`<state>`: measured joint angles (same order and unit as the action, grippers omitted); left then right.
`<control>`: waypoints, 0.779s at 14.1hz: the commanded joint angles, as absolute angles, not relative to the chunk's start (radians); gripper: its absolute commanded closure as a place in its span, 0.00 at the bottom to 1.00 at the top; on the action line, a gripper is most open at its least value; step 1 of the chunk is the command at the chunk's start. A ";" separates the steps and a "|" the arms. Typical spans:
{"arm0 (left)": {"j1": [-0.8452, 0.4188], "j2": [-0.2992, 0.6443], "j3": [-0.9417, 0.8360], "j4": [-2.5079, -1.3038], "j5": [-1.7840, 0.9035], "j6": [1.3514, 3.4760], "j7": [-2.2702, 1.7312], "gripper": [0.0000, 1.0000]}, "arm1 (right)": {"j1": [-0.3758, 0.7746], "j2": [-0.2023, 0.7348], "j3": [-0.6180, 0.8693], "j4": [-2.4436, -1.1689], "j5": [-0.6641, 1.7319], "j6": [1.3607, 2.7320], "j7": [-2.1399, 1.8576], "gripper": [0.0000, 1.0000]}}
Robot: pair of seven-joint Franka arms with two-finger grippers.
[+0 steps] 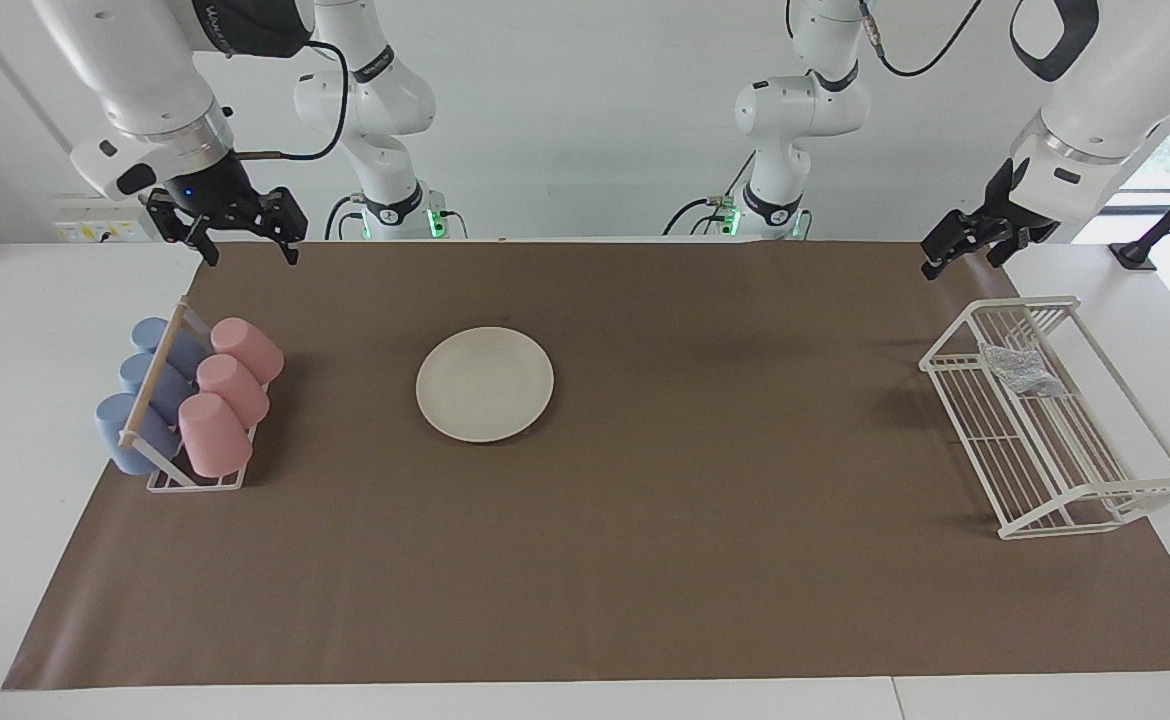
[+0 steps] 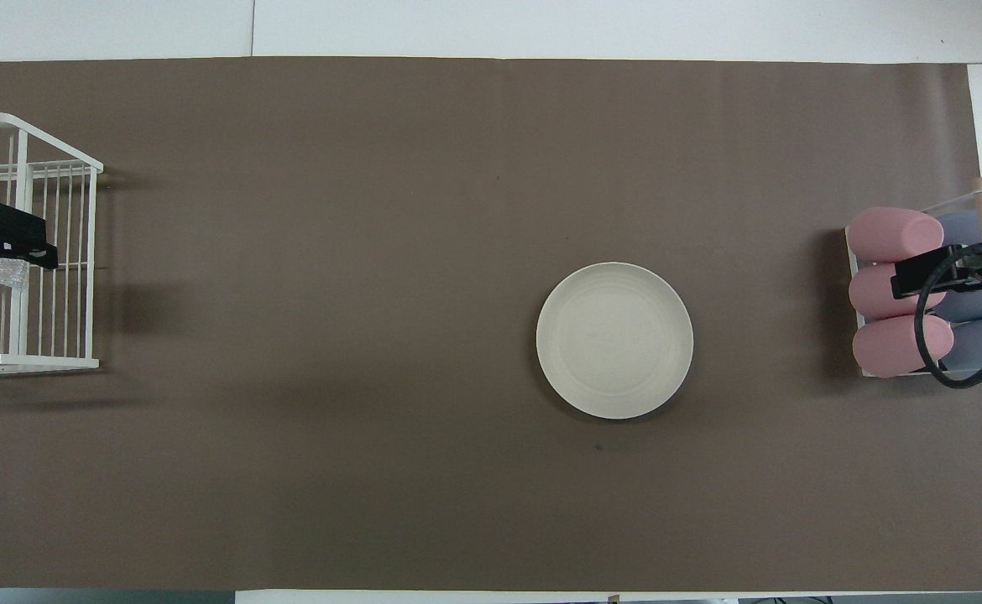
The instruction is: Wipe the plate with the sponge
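While jaws hang empty, sponge [image 1: 1020, 369] in rack [image 1: 1095, 490]

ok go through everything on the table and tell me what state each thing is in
plate: flat on the brown mat, bare
sponge: lying in the white wire rack, untouched
pink cups: tipped on the cup rack
blue cups: tipped on it too
left gripper: open, raised, holding nothing
right gripper: open, raised, holding nothing
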<state>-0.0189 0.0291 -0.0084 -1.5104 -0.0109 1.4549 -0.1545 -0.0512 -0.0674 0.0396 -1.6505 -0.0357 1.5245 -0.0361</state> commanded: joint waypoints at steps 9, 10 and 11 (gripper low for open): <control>-0.021 -0.009 -0.011 -1.577 0.006 1.501 -0.205 0.00 | -0.049 -0.081 0.049 -1.670 -0.041 1.536 0.139 0.00; -0.023 -0.026 -0.011 -1.615 0.014 1.537 -0.231 0.00 | -0.049 -0.089 0.061 -1.690 -0.041 1.536 0.226 0.00; -0.029 -0.032 -0.014 -1.643 0.067 1.554 -0.242 0.00 | -0.049 -0.106 0.067 -1.715 -0.038 1.534 0.297 0.00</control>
